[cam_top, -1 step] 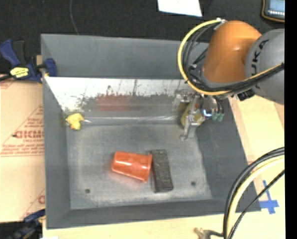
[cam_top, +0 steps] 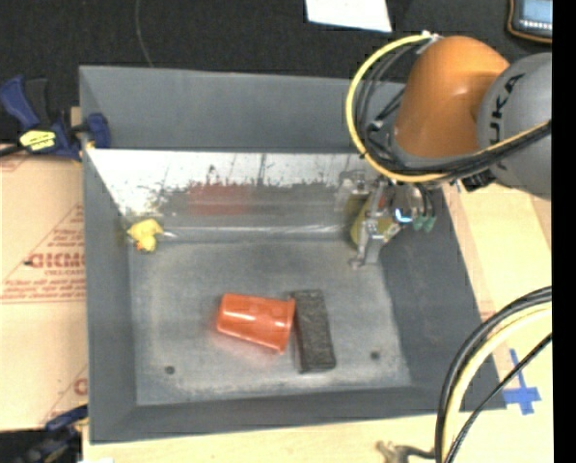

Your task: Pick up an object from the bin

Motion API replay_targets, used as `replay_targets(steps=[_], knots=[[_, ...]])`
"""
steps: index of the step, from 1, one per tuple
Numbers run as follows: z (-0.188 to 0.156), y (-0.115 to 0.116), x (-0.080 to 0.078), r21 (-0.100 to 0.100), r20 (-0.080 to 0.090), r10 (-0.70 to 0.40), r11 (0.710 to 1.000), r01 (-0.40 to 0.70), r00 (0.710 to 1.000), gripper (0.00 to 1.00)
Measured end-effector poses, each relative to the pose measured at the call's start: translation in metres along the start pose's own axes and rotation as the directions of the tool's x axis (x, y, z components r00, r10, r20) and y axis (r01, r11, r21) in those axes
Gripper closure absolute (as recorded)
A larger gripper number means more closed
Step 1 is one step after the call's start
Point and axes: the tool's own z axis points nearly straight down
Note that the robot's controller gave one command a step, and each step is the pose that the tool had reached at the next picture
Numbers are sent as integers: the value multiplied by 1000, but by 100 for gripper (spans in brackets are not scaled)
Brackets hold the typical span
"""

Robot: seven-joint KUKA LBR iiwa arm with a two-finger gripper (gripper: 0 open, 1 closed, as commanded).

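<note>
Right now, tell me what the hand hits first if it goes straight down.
Probably the bin's bare floor by the back wall; nothing seems to lie under the hand. The orange cup and dark block sit apart, toward the front. Depth is unclear.

Scanning my feed for anything readable. Upper right of the frame, on the grey arm link just right of the orange cover, there are black capital letters running up along the curve. I read "UKA", the tail of the maker's name; the first letter I can't make out cleanly. In the top right corner sits a small device with a bluish screen, and whatever it displays is too small for me. The white sheet at the top edge gives me nothing I can read.
</note>
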Motion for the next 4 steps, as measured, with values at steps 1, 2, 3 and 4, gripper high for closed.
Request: replay_targets(steps=[1,2,3,4], knots=[[66,69,77,-2,-2,-91,996,90,996,0],[69,83,73,0,15,252,968,-252,968,0],[74,177,98,-3,-2,-140,990,140,990,0],[112,157,74,-2,5,330,944,-330,944,0]])
